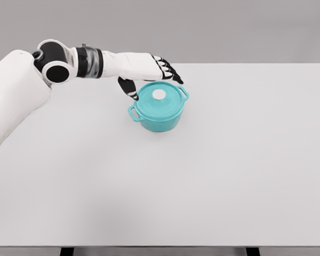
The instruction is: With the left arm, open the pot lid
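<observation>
While lidded, one pot (159, 113) (teal), left hand (149, 72) spread above

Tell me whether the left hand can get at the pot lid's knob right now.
Probably yes: the left hand hovers open just behind the teal pot, and nothing covers the white knob on its lid.

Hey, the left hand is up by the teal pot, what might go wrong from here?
1. The left hand is behind the pot, not over the white knob, so its fingers may miss it.
2. The thumb is near the rim and could push the pot across the table.
</observation>
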Motion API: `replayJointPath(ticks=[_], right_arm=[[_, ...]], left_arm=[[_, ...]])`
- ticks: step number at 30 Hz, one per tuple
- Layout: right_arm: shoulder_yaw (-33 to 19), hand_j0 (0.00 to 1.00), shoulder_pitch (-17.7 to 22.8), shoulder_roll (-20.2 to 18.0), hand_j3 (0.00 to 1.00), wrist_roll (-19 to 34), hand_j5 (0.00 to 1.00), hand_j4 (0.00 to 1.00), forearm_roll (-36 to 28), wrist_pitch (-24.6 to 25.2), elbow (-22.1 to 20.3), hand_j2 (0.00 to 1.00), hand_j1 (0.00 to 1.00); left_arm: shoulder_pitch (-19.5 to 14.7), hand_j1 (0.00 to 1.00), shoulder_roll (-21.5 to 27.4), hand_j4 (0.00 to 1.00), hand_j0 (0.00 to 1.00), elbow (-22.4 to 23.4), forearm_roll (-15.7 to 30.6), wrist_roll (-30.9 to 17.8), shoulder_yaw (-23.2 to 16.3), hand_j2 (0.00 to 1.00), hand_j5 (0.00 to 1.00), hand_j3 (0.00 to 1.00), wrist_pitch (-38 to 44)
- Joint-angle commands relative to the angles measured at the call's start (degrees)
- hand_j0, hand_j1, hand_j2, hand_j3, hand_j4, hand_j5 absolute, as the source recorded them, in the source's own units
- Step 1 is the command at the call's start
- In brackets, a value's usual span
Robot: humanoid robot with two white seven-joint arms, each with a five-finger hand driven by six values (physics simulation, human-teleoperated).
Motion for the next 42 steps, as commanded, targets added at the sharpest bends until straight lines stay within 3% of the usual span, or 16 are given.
replayJointPath(ticks=[1, 8, 11, 17, 42], right_arm=[[0.0, 1.00, 0.0, 0.0, 1.00, 0.0, 1.00, 1.00, 0.0, 0.0, 0.0, 1.00, 1.00], [0.0, 1.00, 0.0, 0.0, 1.00, 0.0, 1.00, 1.00, 0.0, 0.0, 0.0, 1.00, 1.00], [0.0, 1.00, 0.0, 0.0, 1.00, 0.0, 1.00, 1.00, 0.0, 0.0, 0.0, 1.00, 1.00], [0.0, 1.00, 0.0, 0.0, 1.00, 0.0, 1.00, 1.00, 0.0, 0.0, 0.0, 1.00, 1.00], [0.0, 1.00, 0.0, 0.0, 1.00, 0.0, 1.00, 1.00, 0.0, 0.0, 0.0, 1.00, 1.00]], left_arm=[[0.0, 1.00, -1.2, 1.00, 1.00, 3.0, 0.0, 0.0, -0.2, 1.00, 1.00, 1.00, 0.1], [-0.6, 0.98, -3.4, 0.98, 0.98, 4.0, -3.5, 0.0, -1.4, 0.98, 0.98, 0.98, 0.1], [-0.9, 0.89, -4.3, 0.89, 0.89, 4.6, -3.6, 0.0, -1.8, 0.89, 0.89, 0.89, 0.1], [-0.7, 0.84, -4.2, 0.84, 0.84, 4.9, -5.1, 0.0, -1.8, 0.84, 0.84, 0.84, 0.1], [-0.6, 0.78, -5.7, 0.78, 0.78, 7.4, -6.1, 0.0, -2.4, 0.78, 0.78, 0.78, 0.1]])
